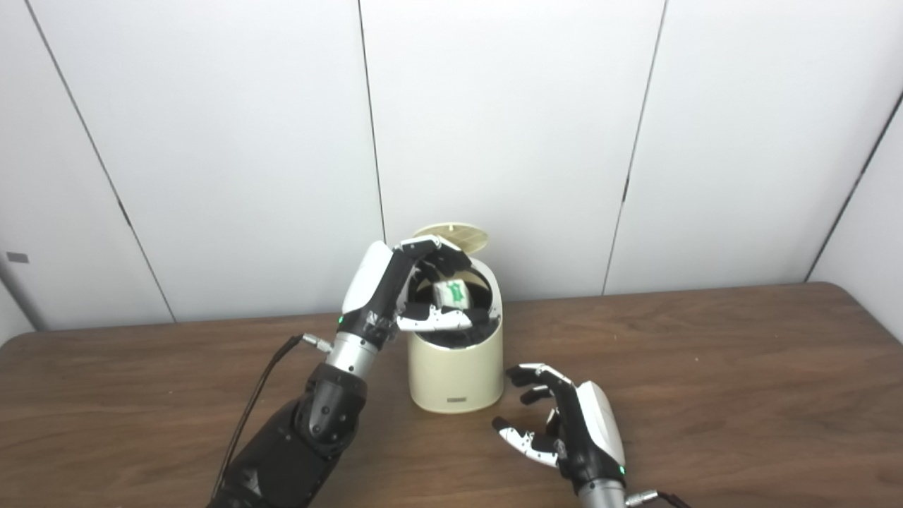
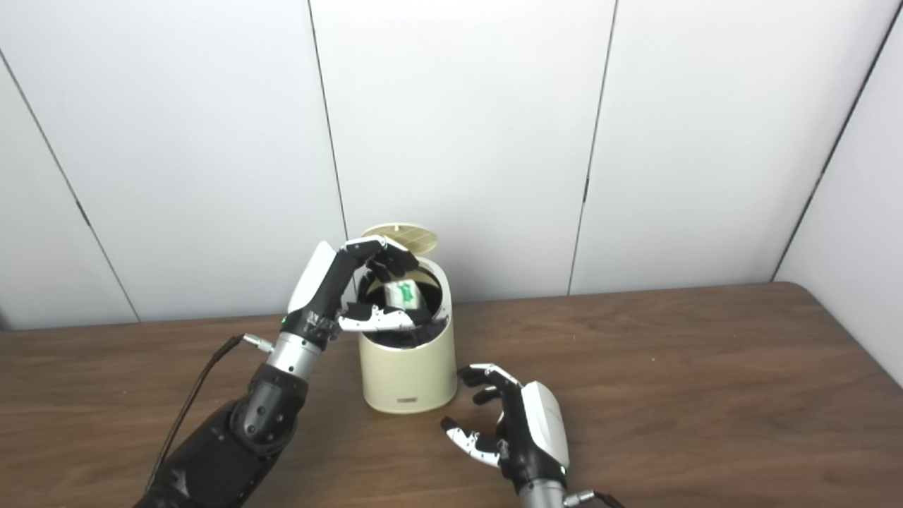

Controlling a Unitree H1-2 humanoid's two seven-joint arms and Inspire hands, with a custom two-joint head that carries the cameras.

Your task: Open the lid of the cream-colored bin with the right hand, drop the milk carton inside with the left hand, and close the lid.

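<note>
A cream-colored bin (image 1: 457, 367) is seen standing upright on a brown wooden table (image 1: 705, 367), close to the white panelled wall (image 1: 508, 127) behind it. Its lid (image 1: 462, 236) is raised and tilted back at the far rim, so that the dark inside of the bin is exposed. The left hand (image 1: 413, 293) is held over the bin's mouth, reached in from the bin's left side, with its fingers (image 1: 434, 247) curled above the opening and its thumb (image 1: 437, 322) stretched across the near rim. The milk carton (image 1: 451, 293), white with a green mark, is seen in the opening between those fingers and the thumb; whether it is gripped or already released cannot be told from either view. The right hand (image 1: 564, 423) is found low over the table, just in front of the bin and to its right, apart from it, with its fingers spread and loosely bent and nothing held in it. A dark cable (image 1: 257, 395) is trailed along the left forearm, left of the bin.
</note>
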